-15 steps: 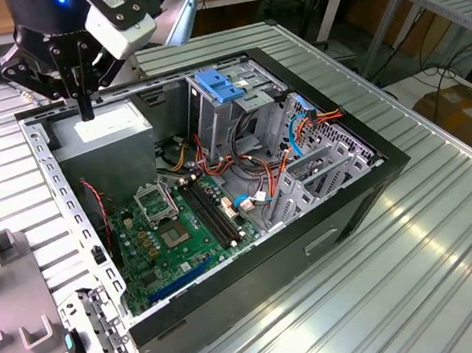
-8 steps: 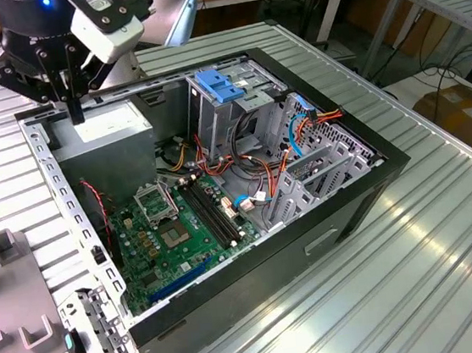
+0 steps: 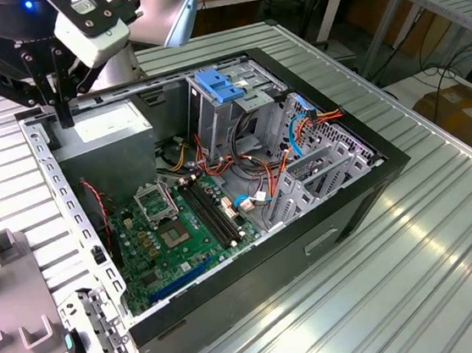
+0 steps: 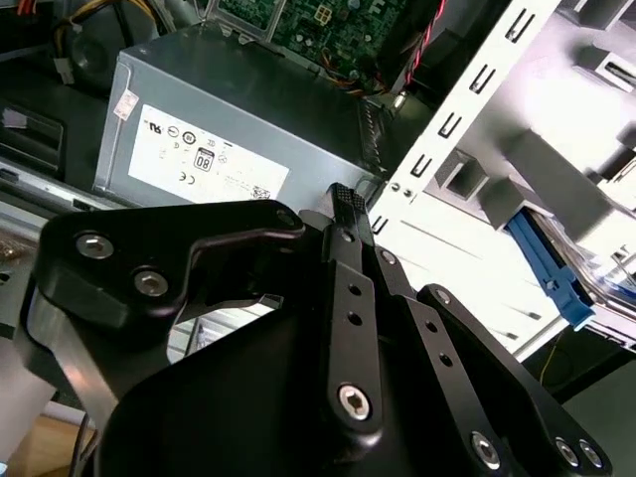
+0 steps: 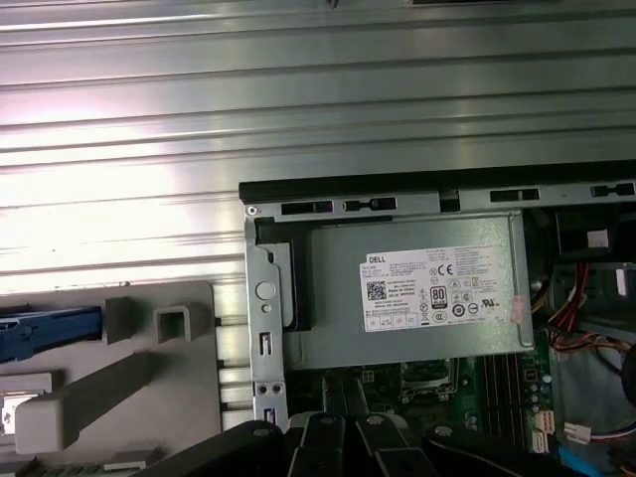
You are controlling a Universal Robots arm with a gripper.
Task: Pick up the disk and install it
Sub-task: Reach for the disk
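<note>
Hovering at the corner of one open computer case (image 3: pixel 309 73), the arm's single gripper (image 3: pixel 65 117) points down beside the power supply (image 3: pixel 107 128), at the exterior view's left end of the case. Its two fingers (image 4: pixel 343 204) are drawn together with nothing between them. Whether their tips touch the case rim I cannot tell.

The case lies on its side on a ribbed metal tabletop (image 3: pixel 426 274). Inside are one green motherboard (image 3: pixel 174 235), one grey power supply box and one metal drive cage (image 3: pixel 249 107). One flat light-blue bracket (image 3: pixel 220 85) sits on top of the cage. The power supply carries one white sticker (image 5: pixel 437 289). Red, orange, yellow and blue cables (image 3: pixel 256 161) run across the middle of the case.

The one disk (image 5: pixel 52 332) is outside the case, well apart from the gripper. It sits in a grey fixture (image 5: pixel 149 383) that lies on the tabletop just beside the case. In the first wrist view one blue rail of it shows at the picture's edge, near two small upright blocks (image 5: pixel 184 323) of the fixture that stand side by side. In the second wrist view the same blue rail sticks out from under a grey block, with a strip of silver metal next to it. The rest of the disk is cut off.
</note>
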